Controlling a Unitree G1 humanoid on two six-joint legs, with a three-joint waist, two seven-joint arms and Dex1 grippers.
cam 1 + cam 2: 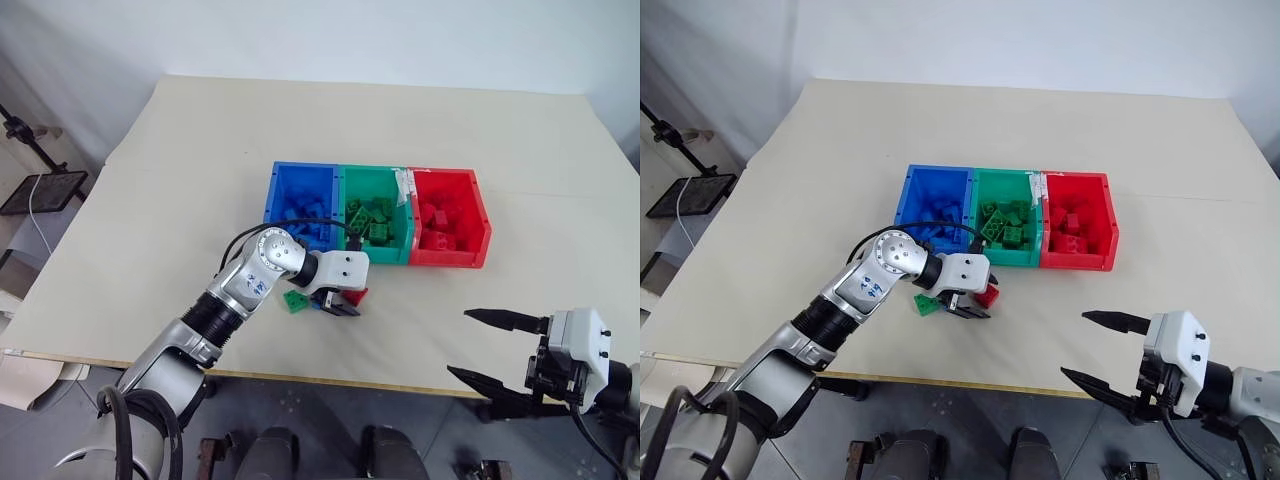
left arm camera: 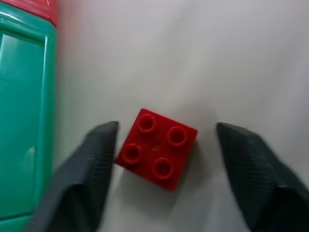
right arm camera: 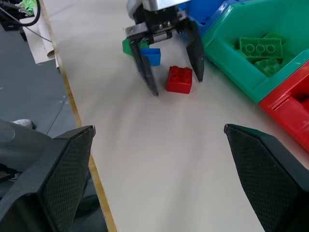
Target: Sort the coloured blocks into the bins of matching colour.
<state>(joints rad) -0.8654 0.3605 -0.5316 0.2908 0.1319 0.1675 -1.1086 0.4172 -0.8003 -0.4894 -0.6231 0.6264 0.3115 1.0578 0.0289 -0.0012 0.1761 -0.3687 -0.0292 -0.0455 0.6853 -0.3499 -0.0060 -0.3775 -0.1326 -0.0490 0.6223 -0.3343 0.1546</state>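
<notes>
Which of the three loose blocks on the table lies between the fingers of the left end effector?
The red block. It sits between the open fingers of the left end effector, while the blue block and green block lie behind them.

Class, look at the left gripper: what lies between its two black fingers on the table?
A red block, studs up, sits between the left gripper's open fingers, seen in the left wrist view.

A cream bench is set against a plain white wall. Grey floor is seen beside it, where 1 black stand is placed.
</notes>
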